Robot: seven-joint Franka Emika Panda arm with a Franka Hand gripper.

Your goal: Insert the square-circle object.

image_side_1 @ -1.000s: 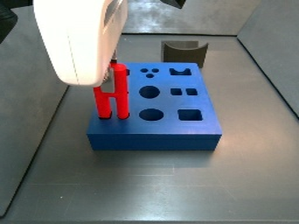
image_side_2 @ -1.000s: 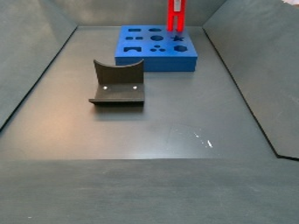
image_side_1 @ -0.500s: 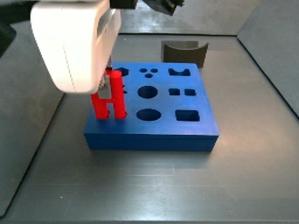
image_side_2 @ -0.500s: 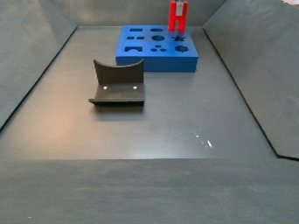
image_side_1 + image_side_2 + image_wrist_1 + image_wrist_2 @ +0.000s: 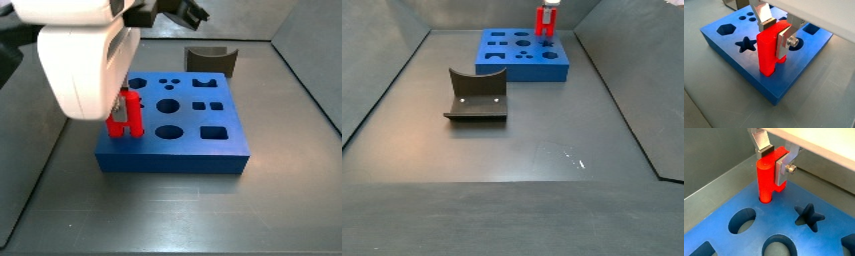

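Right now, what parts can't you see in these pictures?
- The holes under the square-circle object: its own red body covers them in both wrist views.
- The gripper in a side view: the arm's white housing hides its fingers.
- The fixture: the blue block hides its lower part there.
- The gripper's top is cut off by the edge.

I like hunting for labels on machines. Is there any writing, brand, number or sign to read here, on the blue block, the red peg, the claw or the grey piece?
None: no text, number or logo shows in any view.
Blue block: only cut-out shapes, no writing.
Red peg, held in the claw at the block's edge: plain.
Claw's white housing: blank.
Dark grey curved block: blank.
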